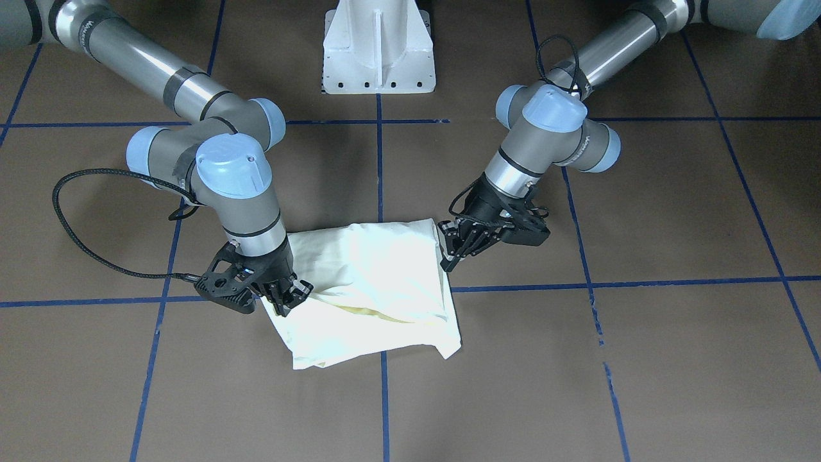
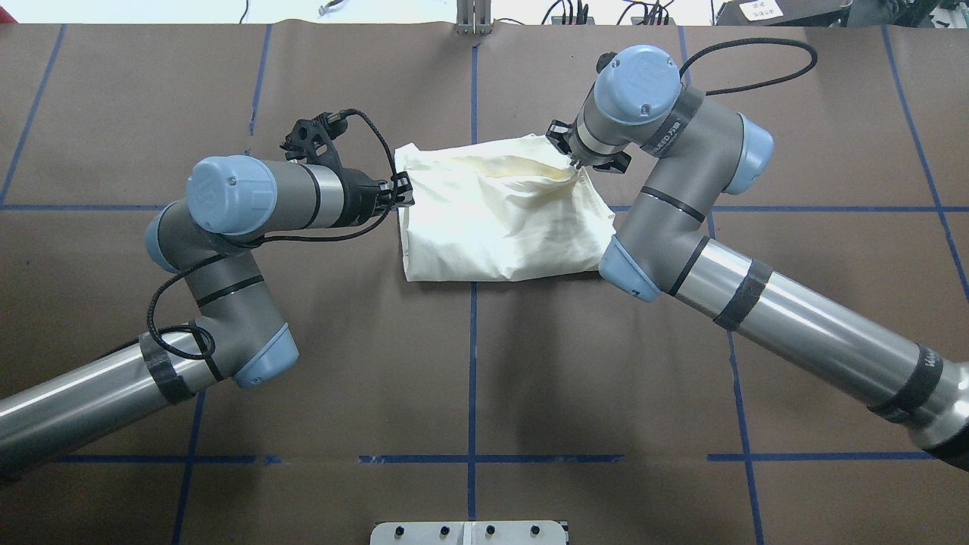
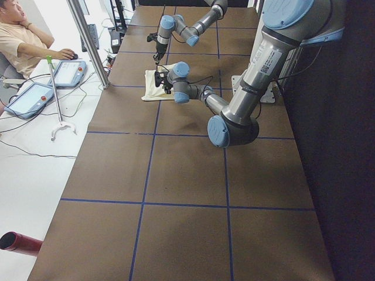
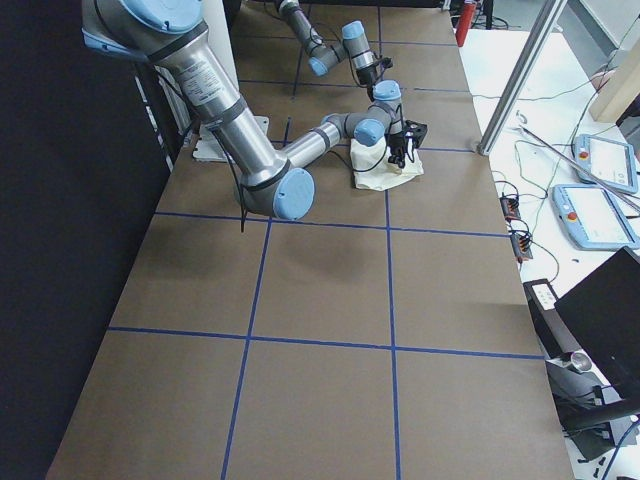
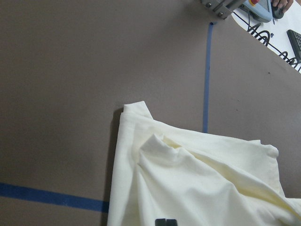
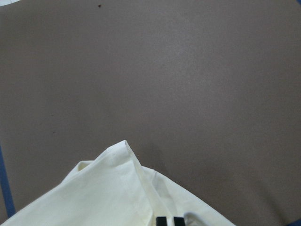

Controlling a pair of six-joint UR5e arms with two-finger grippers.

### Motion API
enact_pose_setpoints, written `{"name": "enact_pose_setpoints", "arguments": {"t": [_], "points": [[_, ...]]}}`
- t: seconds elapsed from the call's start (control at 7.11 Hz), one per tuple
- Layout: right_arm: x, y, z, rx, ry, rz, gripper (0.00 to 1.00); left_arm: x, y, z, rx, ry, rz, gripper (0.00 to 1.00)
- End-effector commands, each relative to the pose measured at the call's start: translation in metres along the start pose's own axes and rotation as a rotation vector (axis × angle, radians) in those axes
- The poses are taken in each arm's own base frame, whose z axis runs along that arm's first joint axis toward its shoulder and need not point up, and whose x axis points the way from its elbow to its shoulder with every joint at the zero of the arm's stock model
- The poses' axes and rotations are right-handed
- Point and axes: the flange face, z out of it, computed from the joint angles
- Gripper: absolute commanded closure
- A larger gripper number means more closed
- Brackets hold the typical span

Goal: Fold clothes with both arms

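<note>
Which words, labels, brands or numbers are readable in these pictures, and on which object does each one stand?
No text can be read with certainty.
Lettering on the left arm, at the wrist: blurred, unreadable.
Lettering on the right arm, at the wrist and forearm: blurred, unreadable.
White label beyond the table: too small to read.
Shirt: no print or lettering shows.

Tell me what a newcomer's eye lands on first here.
A cream T-shirt, folded into a rumpled bundle, lies near the middle of the brown table with its blue tape grid. The left end effector and the right end effector pinch its opposite edges.
</note>
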Motion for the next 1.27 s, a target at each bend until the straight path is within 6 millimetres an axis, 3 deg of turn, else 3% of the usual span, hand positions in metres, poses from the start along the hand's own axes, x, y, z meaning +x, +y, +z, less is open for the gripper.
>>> {"name": "enact_pose_setpoints", "arguments": {"t": [0.0,0.14,0.42,0.7,0.84,1.12], "points": [[-0.005,-0.013,-0.014,-0.002,-0.022,0.011,0.01,0.017,0.030,-0.001,-0.040,0.033,0.013,1.00],[-0.003,-0.028,-0.029,-0.008,-0.041,0.025,0.00,0.008,0.055,0.008,-0.075,0.013,0.019,1.00],[0.007,-0.047,-0.045,-0.075,-0.061,0.045,0.00,-0.009,0.069,0.024,-0.091,-0.030,0.024,1.00],[0.009,-0.045,-0.055,-0.072,-0.076,0.042,0.00,-0.034,0.059,0.026,-0.080,-0.067,0.026,1.00],[0.016,-0.042,-0.058,-0.072,-0.080,0.040,0.00,-0.039,0.043,0.025,-0.063,-0.078,0.084,1.00],[0.019,-0.043,-0.057,-0.073,-0.079,0.040,0.00,-0.042,0.033,0.022,-0.052,-0.081,0.091,1.00]]}}
